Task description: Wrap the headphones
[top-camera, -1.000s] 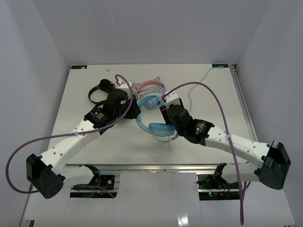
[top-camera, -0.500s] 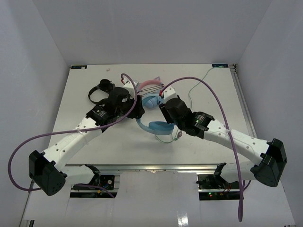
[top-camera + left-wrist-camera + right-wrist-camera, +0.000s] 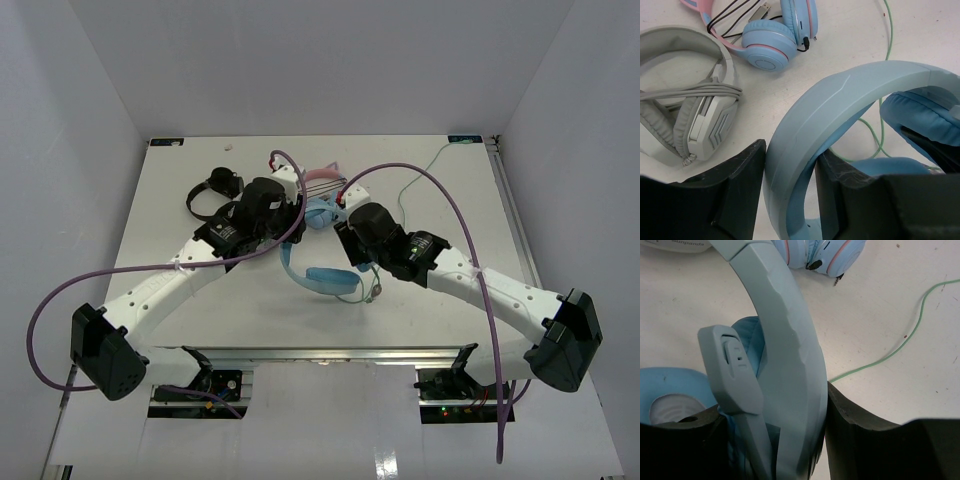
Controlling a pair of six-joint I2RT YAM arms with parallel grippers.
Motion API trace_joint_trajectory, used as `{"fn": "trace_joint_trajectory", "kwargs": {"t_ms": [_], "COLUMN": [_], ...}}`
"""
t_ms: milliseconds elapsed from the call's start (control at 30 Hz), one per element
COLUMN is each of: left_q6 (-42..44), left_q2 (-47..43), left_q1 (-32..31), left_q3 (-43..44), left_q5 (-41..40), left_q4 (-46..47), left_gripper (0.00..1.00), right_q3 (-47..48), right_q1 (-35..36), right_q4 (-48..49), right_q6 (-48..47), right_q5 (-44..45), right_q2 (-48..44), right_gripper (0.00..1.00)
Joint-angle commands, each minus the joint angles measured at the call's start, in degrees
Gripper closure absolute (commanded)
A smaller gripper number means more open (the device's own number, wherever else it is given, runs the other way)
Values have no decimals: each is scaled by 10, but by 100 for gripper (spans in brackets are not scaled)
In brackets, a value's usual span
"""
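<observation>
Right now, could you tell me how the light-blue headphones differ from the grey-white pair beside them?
The light-blue headphones have their headband gripped in the right gripper; the grey-white headphones lie untouched on the table. The light-blue pair's thin green cable trails loose across the table, while the grey-white pair's grey cable lies gathered across its cups. Both are padded over-ear headsets.

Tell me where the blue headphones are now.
In the top view the headphones are mid-table, just nearer than the pink pair, with their headband between the fingers of both the left gripper and the right gripper.
</observation>
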Motion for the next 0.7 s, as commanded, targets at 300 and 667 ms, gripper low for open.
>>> {"fn": "trace_joint_trajectory", "kwargs": {"t_ms": [300,667], "left_q6": [20,11], "left_q2": [21,25], "left_q1": [-60,-92], "left_q3": [34,22], "left_q5": [-183,-254], "left_q4": [-12,-23], "left_gripper": [50,48], "right_q3": [27,27], "right_q1": [-13,-25], "right_q4": [11,5], "right_q6": [14,21], "right_q5": [-54,-71], "right_q2": [3,11], "right_gripper": [92,92]}}
